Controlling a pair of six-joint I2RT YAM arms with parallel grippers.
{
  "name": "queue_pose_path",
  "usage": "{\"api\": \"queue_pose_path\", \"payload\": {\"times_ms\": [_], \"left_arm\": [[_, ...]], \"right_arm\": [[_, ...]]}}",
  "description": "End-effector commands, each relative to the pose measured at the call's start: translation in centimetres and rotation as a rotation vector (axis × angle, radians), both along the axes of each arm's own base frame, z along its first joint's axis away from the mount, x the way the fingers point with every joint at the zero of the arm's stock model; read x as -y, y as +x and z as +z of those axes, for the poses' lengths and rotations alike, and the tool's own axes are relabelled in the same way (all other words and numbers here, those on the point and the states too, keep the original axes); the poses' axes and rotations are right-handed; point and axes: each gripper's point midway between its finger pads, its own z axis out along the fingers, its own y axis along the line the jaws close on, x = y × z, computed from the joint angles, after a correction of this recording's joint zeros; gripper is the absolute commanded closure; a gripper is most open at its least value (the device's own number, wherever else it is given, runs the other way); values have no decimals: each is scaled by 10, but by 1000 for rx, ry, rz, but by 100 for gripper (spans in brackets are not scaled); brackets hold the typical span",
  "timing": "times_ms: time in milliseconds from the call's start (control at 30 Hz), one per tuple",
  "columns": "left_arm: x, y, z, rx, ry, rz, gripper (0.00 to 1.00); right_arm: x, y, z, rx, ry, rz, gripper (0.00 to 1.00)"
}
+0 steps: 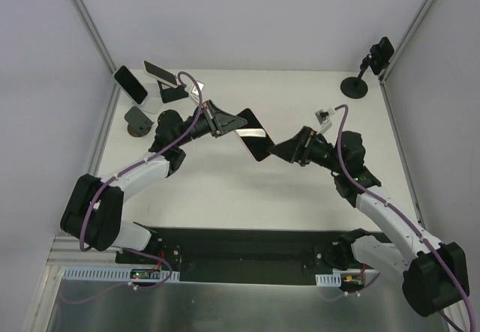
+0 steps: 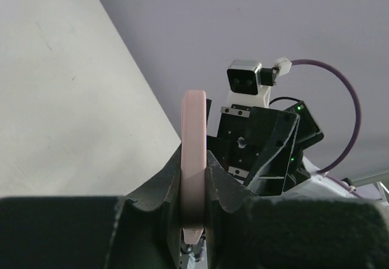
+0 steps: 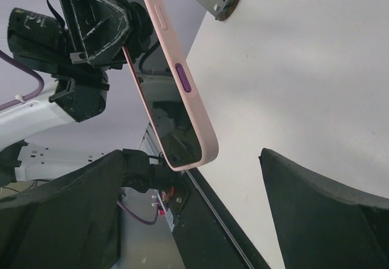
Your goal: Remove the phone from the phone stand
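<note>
**Top view.** The phone, in a pink case, is held in the air over the middle of the desk, tilted, well apart from the stands at the rear left. The left gripper is clamped on its upper end. The right gripper sits just beside its lower end with its fingers spread.

**Surroundings.** At the rear left corner stands a grey phone stand on a round base. Behind it are two further dark phones, one leaning by the wall and one propped on a black holder. At the rear right is a black stand with a round base, topped by a small dark device. None of these lies between the two grippers.

**Left wrist view.** The phone appears edge-on (only its pink rim shows). Its near end shows between the fingers pressed against both faces.

**Right wrist view.** The dark screen and a purple side button are visible, and the top of the phone is cut off by the frame. Its rounded lower corner hangs in the gap between the open fingers. Whether it touches either of them cannot be told.
</note>
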Motion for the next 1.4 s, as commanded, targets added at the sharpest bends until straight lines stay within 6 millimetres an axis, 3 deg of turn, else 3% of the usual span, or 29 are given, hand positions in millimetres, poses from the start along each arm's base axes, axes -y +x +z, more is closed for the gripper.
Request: {"api": "queue_pose_path", "payload": {"times_ms": [0, 100, 233, 400, 500, 600, 633, 667, 700, 733, 833, 867, 1000, 1100, 1233, 1267, 1333, 1367], "left_arm": [[4, -8, 46, 73, -155, -19, 100], [7, -10, 51, 83, -162, -41, 100], [11, -14, 54, 80, -168, -66, 100], [15, -20, 57, 83, -171, -102, 100], [15, -23, 57, 78, -175, -115, 100], [14, -25, 55, 78, -174, -113, 100], [14, -25, 53, 75, -171, -110, 100], [14, -26, 55, 82, -170, -111, 100], [14, -25, 53, 78, -164, -110, 96], [13, -25, 53, 81, -163, -108, 85], [12, -24, 48, 81, -140, -95, 58], [11, -26, 50, 92, -133, -93, 43], [-2, -21, 43, 113, -43, -40, 11], [-21, -15, 32, 96, 65, 27, 1], [-48, -9, 17, 136, 278, 116, 1], [-55, -16, 8, 103, 342, 125, 1], [-71, -13, 1, 143, 442, 203, 1], [-79, -18, 4, 168, 467, 233, 1]], "right_arm": [[-8, 6, 29, 74, 104, -13, 4], [-13, 6, 31, 69, 138, -5, 1], [-21, 7, 43, 90, 225, 21, 15], [-30, 10, 44, 78, 294, 38, 32], [-31, 10, 48, 89, 326, 37, 46], [-30, 10, 50, 97, 339, 30, 73], [-29, 9, 52, 101, 342, 29, 87], [-28, 8, 52, 104, 342, 28, 92], [-28, 8, 51, 104, 340, 29, 97], [-28, 6, 53, 108, 340, 31, 99], [-22, 7, 51, 106, 336, 13, 99], [-19, 7, 53, 114, 339, 7, 99], [3, 16, 50, 112, 333, -61, 99], [27, 26, 42, 104, 313, -142, 99], [73, 50, 21, 79, 257, -316, 99], [82, 55, 17, 81, 237, -355, 99], [103, 65, -1, 56, 156, -440, 99], [113, 71, -4, 51, 131, -489, 99]]}}
